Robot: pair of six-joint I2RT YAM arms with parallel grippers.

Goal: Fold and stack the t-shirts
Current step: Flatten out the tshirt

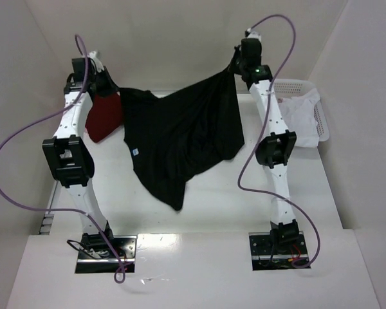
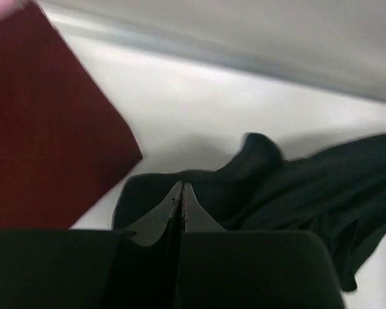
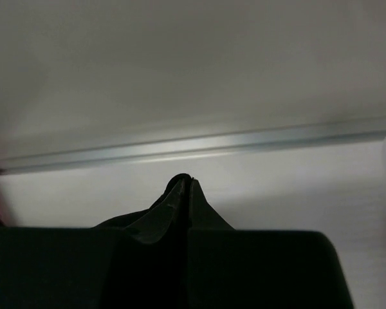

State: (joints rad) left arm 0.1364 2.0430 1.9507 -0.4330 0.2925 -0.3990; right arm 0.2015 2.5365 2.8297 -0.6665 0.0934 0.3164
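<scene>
Overhead view first: black t-shirt [image 1: 180, 135] hangs stretched between both arms above the table [image 1: 212, 206]. The left gripper [image 1: 107, 87] and right gripper [image 1: 239, 61] are each clamped on a top corner, so I'd call this the spread-it-out step.

Left wrist: jaws pinched on black cloth, with the dark red t-shirt [image 2: 45, 129] lying just beside it and looking folded.

Right wrist: same pinch.

Next up, probably lowering it flat and evenly, without bunching.
</scene>
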